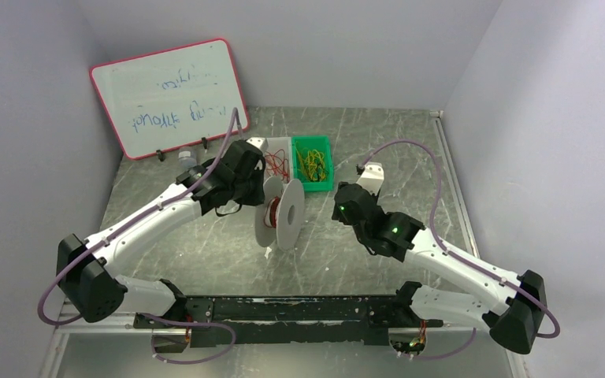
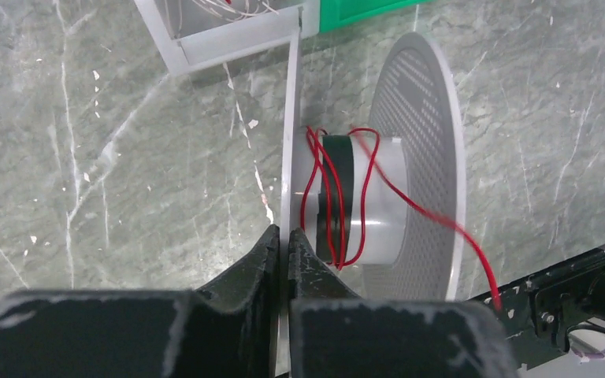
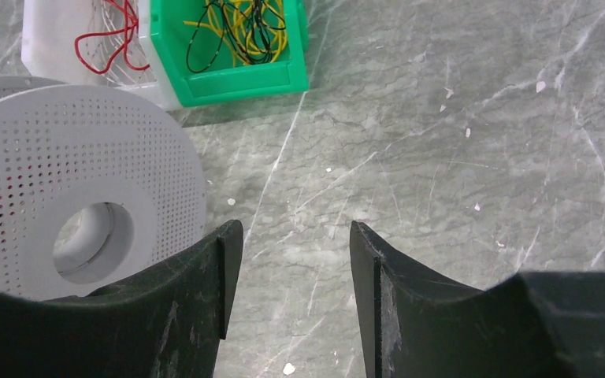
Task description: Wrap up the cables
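Note:
A white spool (image 1: 287,213) stands on edge at the table's middle. My left gripper (image 2: 287,240) is shut on the thin rim of its left flange (image 2: 291,118). A red cable (image 2: 335,197) loops loosely several times round the hub (image 2: 386,201), over a black band. Its free end trails past the perforated right flange (image 2: 429,142) toward the lower right. My right gripper (image 3: 295,236) is open and empty, just right of the spool (image 3: 71,157), above bare table. In the top view the left gripper (image 1: 261,189) and the right gripper (image 1: 339,206) flank the spool.
Behind the spool a white bin (image 1: 277,157) holds red cables (image 3: 110,39). Beside it a green bin (image 1: 313,161) holds yellow and dark cables (image 3: 244,20). A pink-framed whiteboard (image 1: 169,94) leans at the back left. A black rail (image 1: 299,309) runs along the near edge.

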